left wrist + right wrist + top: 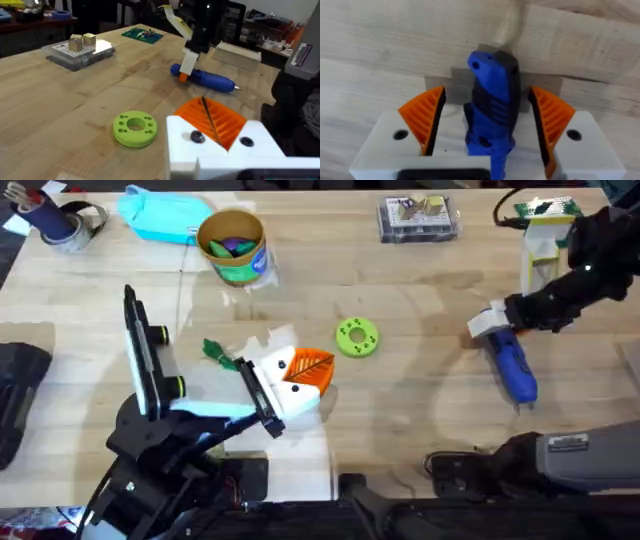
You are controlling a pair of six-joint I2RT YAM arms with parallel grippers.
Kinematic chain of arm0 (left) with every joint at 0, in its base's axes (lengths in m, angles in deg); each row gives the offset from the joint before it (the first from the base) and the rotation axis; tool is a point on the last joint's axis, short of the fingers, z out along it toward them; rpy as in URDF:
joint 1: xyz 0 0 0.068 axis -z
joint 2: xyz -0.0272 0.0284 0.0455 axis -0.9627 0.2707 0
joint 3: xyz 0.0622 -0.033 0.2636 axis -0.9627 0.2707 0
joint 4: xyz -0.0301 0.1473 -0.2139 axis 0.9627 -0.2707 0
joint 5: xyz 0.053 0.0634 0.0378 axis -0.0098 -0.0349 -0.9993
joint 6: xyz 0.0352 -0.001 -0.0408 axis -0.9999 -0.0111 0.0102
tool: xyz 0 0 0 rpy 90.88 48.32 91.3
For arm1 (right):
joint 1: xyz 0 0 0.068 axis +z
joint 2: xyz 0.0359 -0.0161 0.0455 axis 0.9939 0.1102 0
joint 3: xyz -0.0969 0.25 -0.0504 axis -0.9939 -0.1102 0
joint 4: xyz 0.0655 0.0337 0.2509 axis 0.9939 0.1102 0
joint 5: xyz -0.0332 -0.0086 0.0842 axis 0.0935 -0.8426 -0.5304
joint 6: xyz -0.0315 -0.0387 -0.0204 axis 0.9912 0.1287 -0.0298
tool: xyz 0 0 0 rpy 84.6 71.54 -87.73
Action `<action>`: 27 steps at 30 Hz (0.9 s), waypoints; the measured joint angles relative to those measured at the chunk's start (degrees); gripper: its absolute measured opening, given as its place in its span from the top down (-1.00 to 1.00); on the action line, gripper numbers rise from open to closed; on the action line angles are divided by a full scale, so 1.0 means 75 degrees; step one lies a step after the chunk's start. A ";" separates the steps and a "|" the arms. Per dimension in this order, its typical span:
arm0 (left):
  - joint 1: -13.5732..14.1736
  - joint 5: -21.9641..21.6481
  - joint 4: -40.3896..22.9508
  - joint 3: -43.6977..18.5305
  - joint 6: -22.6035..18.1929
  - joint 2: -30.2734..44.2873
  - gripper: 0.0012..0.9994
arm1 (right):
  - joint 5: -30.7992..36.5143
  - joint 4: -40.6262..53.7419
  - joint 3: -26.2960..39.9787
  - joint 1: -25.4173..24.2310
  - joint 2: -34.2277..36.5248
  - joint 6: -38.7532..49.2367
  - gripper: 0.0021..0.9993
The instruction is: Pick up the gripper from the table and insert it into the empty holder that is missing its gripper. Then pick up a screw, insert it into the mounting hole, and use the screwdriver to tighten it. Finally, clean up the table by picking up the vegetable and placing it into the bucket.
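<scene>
The left gripper (295, 380), a white block with orange veined fingers, is held sideways well above the middle of the table (400, 420), left of centre. A black bar at its near side runs toward the left arm, whose gripper (220, 150) is seen in the left wrist view as one white body with two orange pads; the fingers are pressed together, so this claw is closed. The vegetable (217, 352) lies on the table below, to the left of the gripper. The green disc (357, 337) lies apart on the right, with bare wood around it and open tabletop toward the right arm.

The right gripper (490, 120) is spread, its orange pads (422, 117) standing on either side of the blue screwdriver (514, 365) with a gap at each side. The screwdriver lies flat near the right edge.

The bucket (232, 247) stands at the far left-centre and holds small coloured items that cannot be identified. A clear lidded box (418, 220) sits farther right along the far edge.
</scene>
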 joint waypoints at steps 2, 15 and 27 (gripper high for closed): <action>0.0000 0.0000 0.0000 0.0000 0.0000 0.0002 0.97 | 0.0082 -0.0097 -0.0072 0.0014 -0.0050 -0.0052 -0.97; 0.0000 0.0000 0.0000 0.0000 0.0000 0.0002 0.97 | 0.0986 -0.0139 -0.0200 0.0135 -0.0070 -0.0468 -0.97; 0.0000 -0.0001 0.0000 0.0000 0.0000 0.0002 0.97 | 0.1077 -0.0188 -0.0200 0.0149 -0.0070 -0.0587 0.02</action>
